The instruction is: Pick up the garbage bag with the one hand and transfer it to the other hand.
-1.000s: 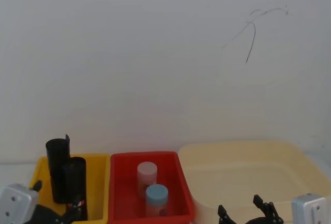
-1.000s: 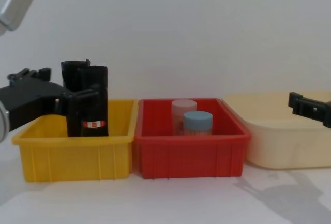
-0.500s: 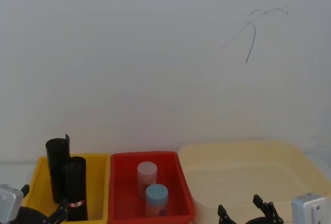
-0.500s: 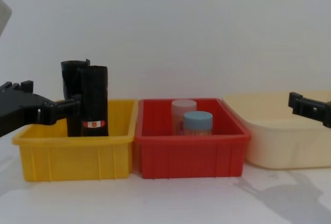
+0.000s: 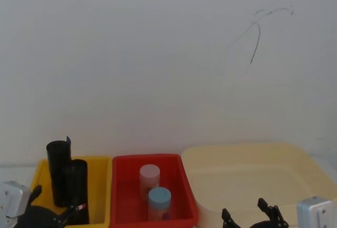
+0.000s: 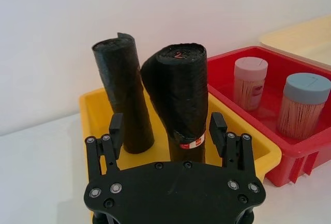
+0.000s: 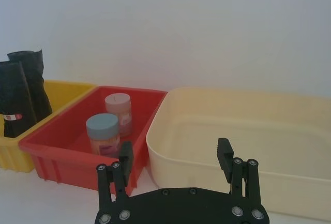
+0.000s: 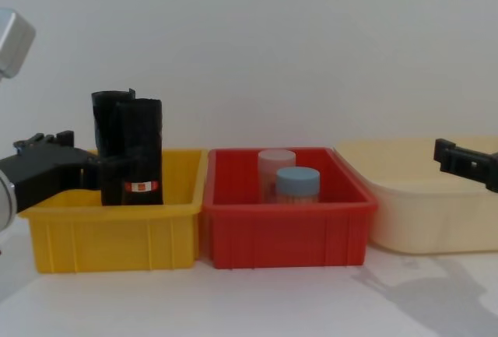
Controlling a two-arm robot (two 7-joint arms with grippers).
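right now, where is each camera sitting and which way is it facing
head: high, facing forward and down at yellow bin, red bin; left tool, right tool at bottom edge
chest: lower, level across the table; a tool at each side
left wrist: behind left tool, facing the garbage bag
right wrist: behind right tool, facing the red bin
shared: both wrists see that bag

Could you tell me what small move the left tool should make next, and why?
Probably ease the left tool forward a little, until the garbage bag sits between its fingers. They stand open, lined up either side of the bag, which stands in the yellow bin beside the plain roll, yet look short of it. The right tool hangs open by the cream tub.
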